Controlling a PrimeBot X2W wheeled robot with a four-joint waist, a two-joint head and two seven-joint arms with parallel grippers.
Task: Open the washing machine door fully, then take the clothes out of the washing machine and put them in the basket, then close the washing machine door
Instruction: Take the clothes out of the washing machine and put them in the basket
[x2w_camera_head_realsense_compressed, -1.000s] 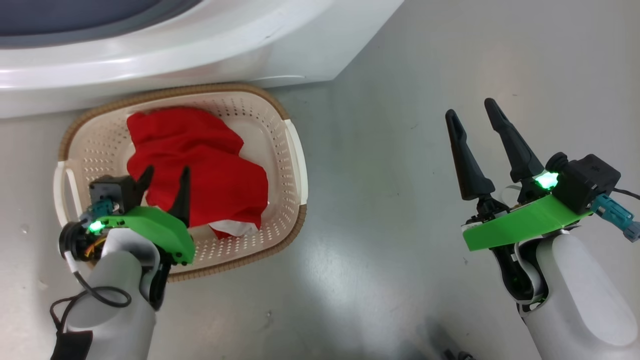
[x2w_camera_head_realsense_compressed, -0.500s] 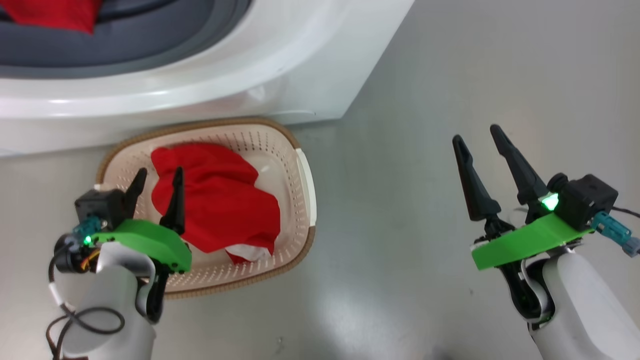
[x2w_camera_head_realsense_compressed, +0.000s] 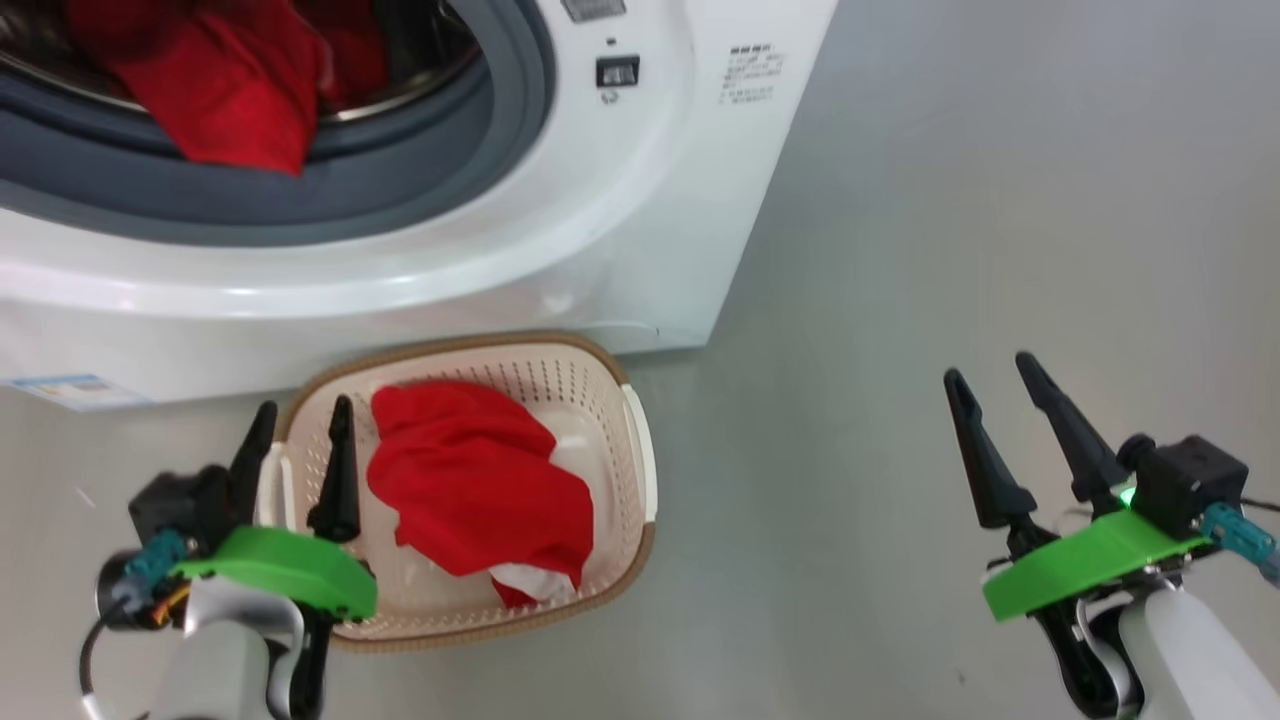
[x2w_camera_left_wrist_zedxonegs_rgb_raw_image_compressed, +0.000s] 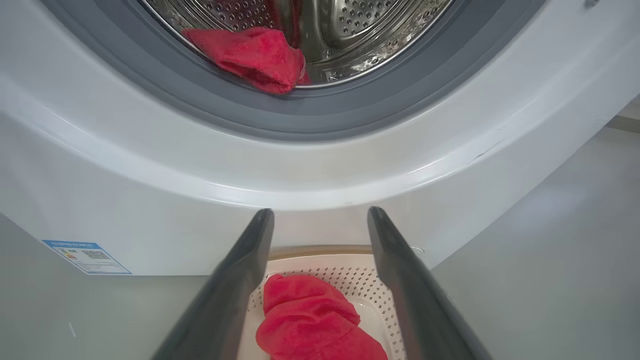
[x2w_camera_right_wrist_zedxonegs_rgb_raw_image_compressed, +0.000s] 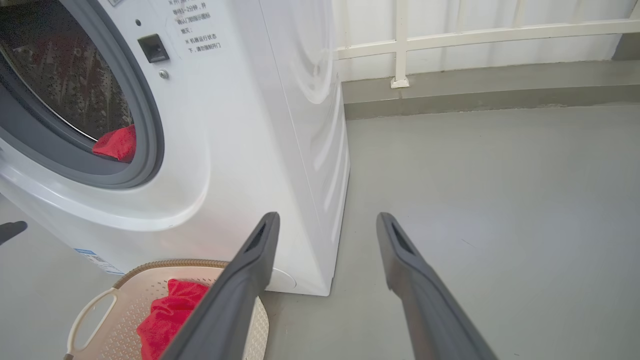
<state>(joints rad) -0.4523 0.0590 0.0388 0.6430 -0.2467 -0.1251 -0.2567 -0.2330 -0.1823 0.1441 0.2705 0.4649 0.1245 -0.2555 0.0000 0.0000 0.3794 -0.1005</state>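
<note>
While both arms sit low and nearest the camera, neither holds anything. The left gripper (x2w_camera_head_realsense_compressed: 304, 408) has its jaws spread and empty over the near-left end of the basket (x2w_camera_head_realsense_compressed: 455, 342). The right gripper (x2w_camera_head_realsense_compressed: 988, 368) has its jaws spread as well, above bare floor (x2w_camera_head_realsense_compressed: 880, 300) and well apart from the work.

Just beyond the left jaws, the basket stands on the floor close against the front of the washing machine (x2w_camera_head_realsense_compressed: 620, 200); whether the two touch, I cannot tell. One red garment (x2w_camera_head_realsense_compressed: 480, 480) lies crumpled inside it, a white part showing at its near edge.

Farther on, a small blue label (x2w_camera_head_realsense_compressed: 65, 390) sits low on the machine's white front. Above it the grey rubber ring (x2w_camera_head_realsense_compressed: 420, 190) is uncovered, so opening the washing machine door looks done. A second red garment (x2w_camera_head_realsense_compressed: 230, 110) hangs over the ring's lower lip, half out of the steel drum (x2w_camera_left_wrist_zedxonegs_rgb_raw_image_compressed: 360, 30). More red shows deeper behind it, and I cannot tell whether that is the same piece or another.

By my reading the task is roughly midway. One piece is in the basket and at least one is left to lift out. After that comes closing the door.
</note>
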